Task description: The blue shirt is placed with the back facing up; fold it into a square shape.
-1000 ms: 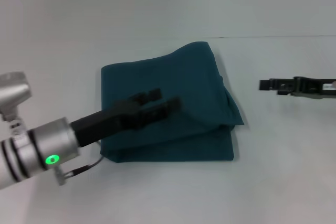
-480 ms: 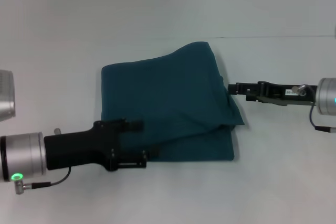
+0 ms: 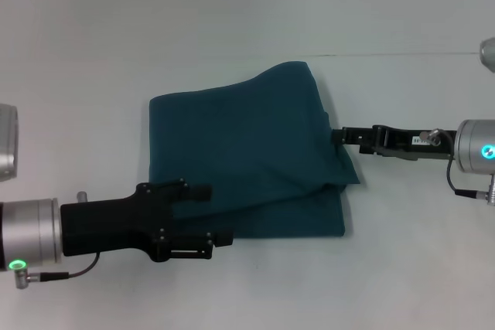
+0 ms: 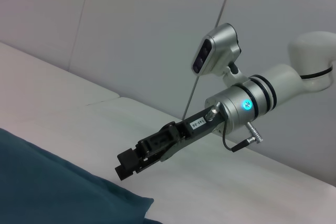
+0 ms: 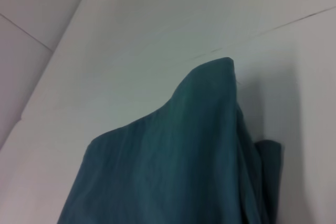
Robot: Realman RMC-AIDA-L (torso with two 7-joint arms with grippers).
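Plain white tabletop [image 3: 93, 59], blue shirt [image 3: 240, 152] mid-surface, folded roughly square; left gripper [image 3: 210, 216] fingers apart at near edge, right gripper [image 3: 338, 135] at right edge, fingers unclear, likely to square it up

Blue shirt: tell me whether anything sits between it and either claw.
Nothing visible does. The right claw has its tip at the right edge of the blue shirt, with only bare table around it. The left claw is at the shirt's near-left corner, over the cloth, with no other object between.
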